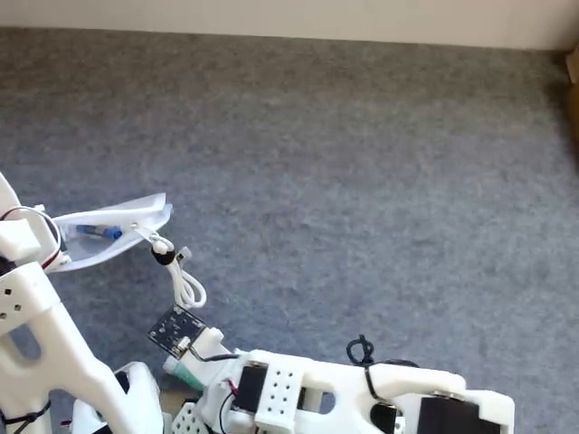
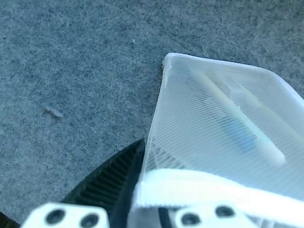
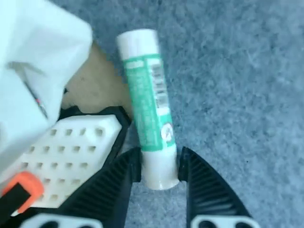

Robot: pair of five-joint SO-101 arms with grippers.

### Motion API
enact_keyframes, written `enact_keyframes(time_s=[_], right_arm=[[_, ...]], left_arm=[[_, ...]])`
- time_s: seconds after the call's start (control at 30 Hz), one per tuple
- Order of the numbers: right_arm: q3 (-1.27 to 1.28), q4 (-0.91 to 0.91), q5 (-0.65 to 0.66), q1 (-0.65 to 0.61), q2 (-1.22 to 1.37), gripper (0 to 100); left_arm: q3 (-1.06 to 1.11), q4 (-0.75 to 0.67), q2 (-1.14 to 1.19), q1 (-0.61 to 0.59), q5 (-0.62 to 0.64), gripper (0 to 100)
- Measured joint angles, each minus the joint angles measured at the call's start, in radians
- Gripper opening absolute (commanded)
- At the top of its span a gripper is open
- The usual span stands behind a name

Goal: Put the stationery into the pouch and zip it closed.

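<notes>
While my left jaws are clamped on one end of the translucent pouch at the left edge of the tabletop, my right jaws are closed on the base of the green glue stick, which sits near the front edge, toward the front-left corner. I judge that the loading step is in hand: the glue stick is gripped but not yet in the pouch, and the two are apart. Inside the pouch lies a pen with a blue part. The left wrist view shows a second pale, stick-like shape beside it through the striped wall, though I cannot tell what that is. The zip's white cord loop trails onto the tabletop from the pouch's end that faces the middle, but the mouth is the long side facing up, between the two white rims; I cannot tell how far it gapes. The next move, as I see it, calls for carrying the glue stick to that mouth, lining it up lengthwise and feeding its cap end in while the left side holds the pouch steady. The zip comes afterwards.
</notes>
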Motion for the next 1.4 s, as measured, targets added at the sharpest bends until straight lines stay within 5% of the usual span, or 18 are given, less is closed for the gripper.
enact_keyframes(time_s=[0.2, 0.77, 1.13, 1.4], right_arm=[[-0.005, 0.003, 0.077, 0.021, 0.014, 0.1], [-0.075, 0.290, 0.376, 0.351, -0.046, 0.5], [-0.075, 0.178, 0.559, 0.732, -0.153, 0.5], [-0.075, 0.112, 0.565, 0.778, -0.153, 0.5]], left_arm=[[0.000, 0.000, 0.000, 0.000, 0.000, 1], [0.000, 0.000, 0.000, 0.000, 0.000, 1], [0.000, 0.000, 0.000, 0.000, 0.000, 1], [0.000, 0.000, 0.000, 0.000, 0.000, 1]])
